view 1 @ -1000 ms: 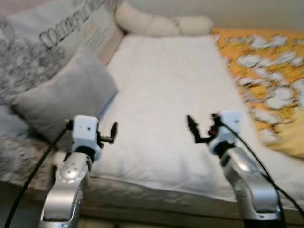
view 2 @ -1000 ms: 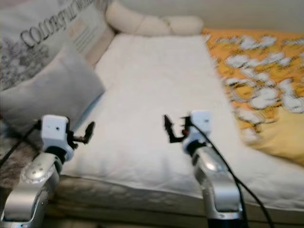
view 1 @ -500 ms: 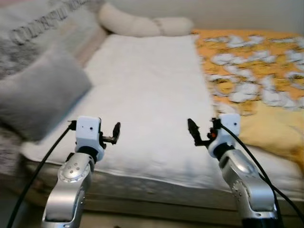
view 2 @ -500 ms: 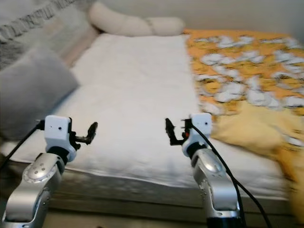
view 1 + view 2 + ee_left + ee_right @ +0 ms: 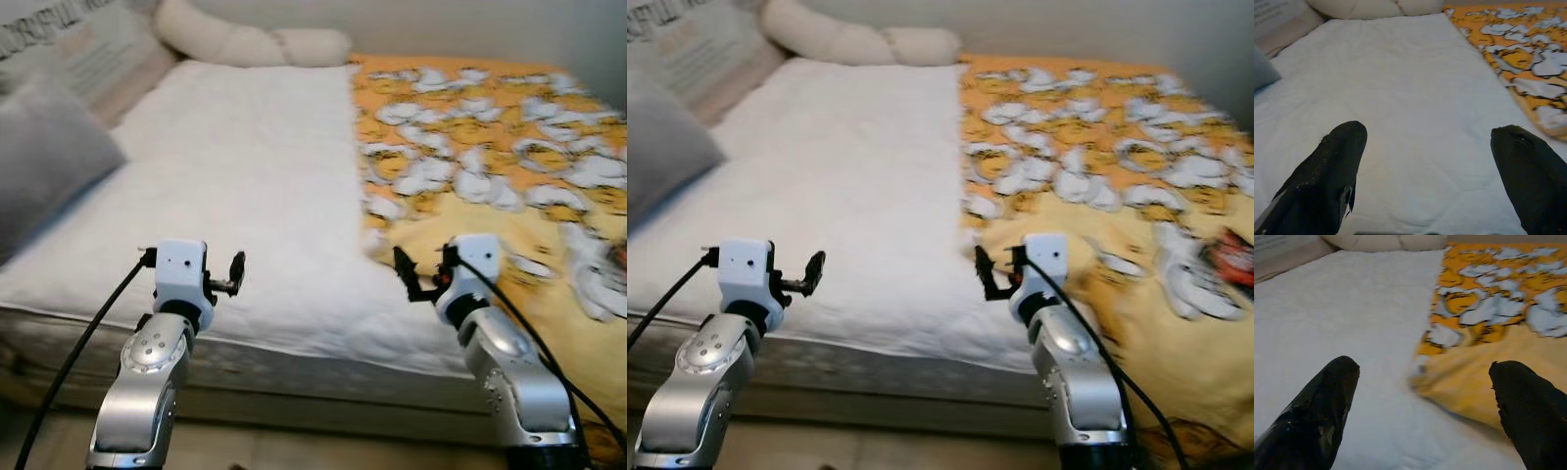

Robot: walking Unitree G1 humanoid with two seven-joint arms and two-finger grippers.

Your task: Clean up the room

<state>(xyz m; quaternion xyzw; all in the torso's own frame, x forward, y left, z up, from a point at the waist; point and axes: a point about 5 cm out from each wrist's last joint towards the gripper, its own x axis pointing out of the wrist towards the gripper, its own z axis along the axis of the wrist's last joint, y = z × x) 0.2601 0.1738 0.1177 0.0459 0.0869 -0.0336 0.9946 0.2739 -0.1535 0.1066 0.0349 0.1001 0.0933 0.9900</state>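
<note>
Above the white bed (image 5: 225,166) beside an orange blanket (image 5: 490,147), left gripper (image 5: 1430,161) and right gripper (image 5: 1425,401), fingers spread, empty

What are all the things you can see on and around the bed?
sheet: one, white, spread over the left part of the bed.
blanket: one, orange and yellow with white shapes, covering the right part of the bed, its front corner rumpled.
long pillow: one, cream, lying across the far end of the bed.
grey cushion: one, at the left edge of the bed.
printed cushion: one, pale with dark lettering, behind the grey cushion.
red thing: one, blurry, on the blanket at the right; cannot tell what it is.
left tool: open, held above the front edge of the sheet.
right tool: open, held above the blanket's front corner.
</note>
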